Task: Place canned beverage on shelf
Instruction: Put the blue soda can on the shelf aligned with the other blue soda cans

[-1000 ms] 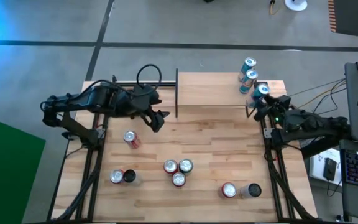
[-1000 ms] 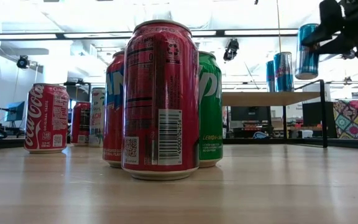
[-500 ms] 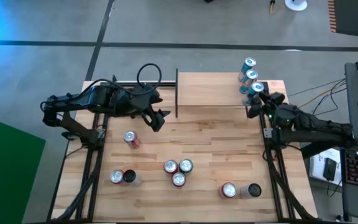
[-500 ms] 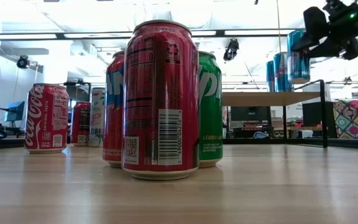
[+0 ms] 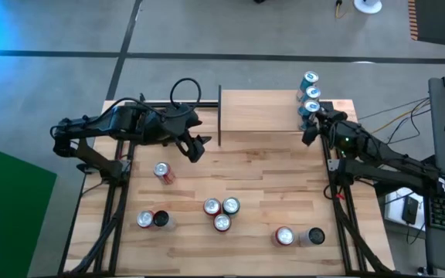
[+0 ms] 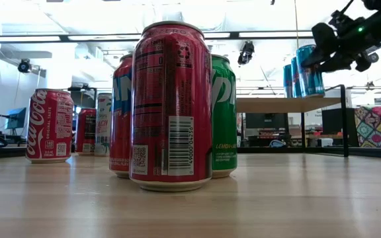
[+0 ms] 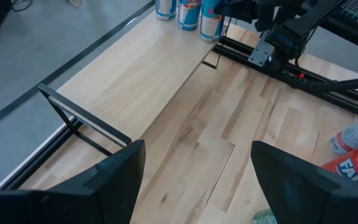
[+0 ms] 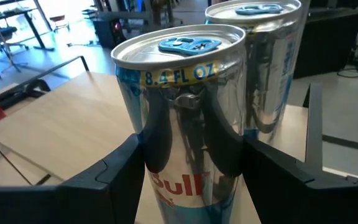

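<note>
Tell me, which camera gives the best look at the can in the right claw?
The right wrist view: the can fills it between the right gripper fingers. From above it shows only its top on the shelf; the low view shows it small; the left wrist view crops it.

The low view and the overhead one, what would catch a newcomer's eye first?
In the low view, a red can looms up front among a cluster on the table. Overhead, the right gripper grips a blue and silver can at the shelf's right end, beside two more; the left gripper hovers open.
</note>
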Action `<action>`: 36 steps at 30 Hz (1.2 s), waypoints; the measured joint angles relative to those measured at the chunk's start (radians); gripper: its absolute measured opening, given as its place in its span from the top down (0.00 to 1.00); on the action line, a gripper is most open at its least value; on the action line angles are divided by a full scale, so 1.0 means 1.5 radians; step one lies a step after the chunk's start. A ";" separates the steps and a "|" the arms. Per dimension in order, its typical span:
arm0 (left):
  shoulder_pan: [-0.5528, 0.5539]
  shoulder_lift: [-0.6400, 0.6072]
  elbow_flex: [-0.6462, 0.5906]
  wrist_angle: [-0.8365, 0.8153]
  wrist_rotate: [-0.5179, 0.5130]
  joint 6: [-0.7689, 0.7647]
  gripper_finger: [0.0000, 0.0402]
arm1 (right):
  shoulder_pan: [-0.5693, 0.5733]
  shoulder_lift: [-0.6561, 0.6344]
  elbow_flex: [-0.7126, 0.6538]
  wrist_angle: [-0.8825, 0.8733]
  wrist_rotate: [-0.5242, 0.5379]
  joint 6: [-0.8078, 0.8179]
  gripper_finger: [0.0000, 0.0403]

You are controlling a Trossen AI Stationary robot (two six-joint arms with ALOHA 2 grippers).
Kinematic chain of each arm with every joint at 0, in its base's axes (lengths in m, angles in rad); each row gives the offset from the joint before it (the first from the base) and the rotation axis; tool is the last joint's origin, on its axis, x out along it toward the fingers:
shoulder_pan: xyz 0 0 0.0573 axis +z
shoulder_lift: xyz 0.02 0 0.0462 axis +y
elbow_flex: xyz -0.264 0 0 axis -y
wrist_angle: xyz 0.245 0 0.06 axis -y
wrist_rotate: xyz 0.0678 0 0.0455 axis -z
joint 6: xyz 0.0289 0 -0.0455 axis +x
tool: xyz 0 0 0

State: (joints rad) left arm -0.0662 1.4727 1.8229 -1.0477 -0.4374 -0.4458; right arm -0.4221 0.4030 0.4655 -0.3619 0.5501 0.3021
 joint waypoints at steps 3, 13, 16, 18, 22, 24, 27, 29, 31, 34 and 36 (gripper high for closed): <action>0.000 0.000 0.000 0.000 0.000 -0.001 0.31 | -0.003 -0.001 -0.010 0.013 0.000 -0.008 0.44; 0.001 0.000 0.000 0.000 -0.001 -0.003 0.31 | -0.009 -0.002 -0.032 0.025 0.001 -0.002 0.39; 0.001 0.000 0.000 -0.007 -0.001 -0.004 0.31 | -0.009 -0.003 -0.032 0.024 0.002 -0.003 0.35; 0.001 0.000 -0.001 -0.011 0.000 -0.006 0.31 | -0.009 -0.004 -0.032 0.014 0.004 -0.004 0.33; 0.001 0.000 -0.002 -0.012 0.000 -0.014 0.31 | -0.009 -0.012 -0.033 0.006 0.005 -0.005 0.32; 0.001 0.000 -0.002 -0.012 0.000 -0.019 0.31 | -0.009 -0.020 -0.033 0.000 0.011 -0.005 0.32; 0.001 0.000 -0.002 -0.017 0.001 -0.023 0.31 | -0.009 -0.032 -0.033 -0.002 0.026 -0.005 0.34; 0.001 0.000 -0.003 -0.017 0.001 -0.026 0.31 | -0.009 -0.040 -0.033 -0.002 0.034 -0.006 0.34; 0.001 0.000 -0.004 -0.016 0.001 -0.031 0.31 | -0.009 -0.046 -0.033 -0.002 0.035 -0.008 0.34; 0.001 0.000 -0.004 -0.017 0.001 -0.035 0.31 | -0.009 -0.051 -0.033 -0.001 0.031 -0.008 0.33; 0.001 0.000 -0.004 -0.016 0.001 -0.041 0.31 | -0.009 -0.051 -0.033 0.000 0.029 -0.008 0.33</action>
State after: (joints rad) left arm -0.0654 1.4727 1.8168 -1.0721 -0.4362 -0.5068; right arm -0.4351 0.3264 0.4160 -0.3622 0.5938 0.2898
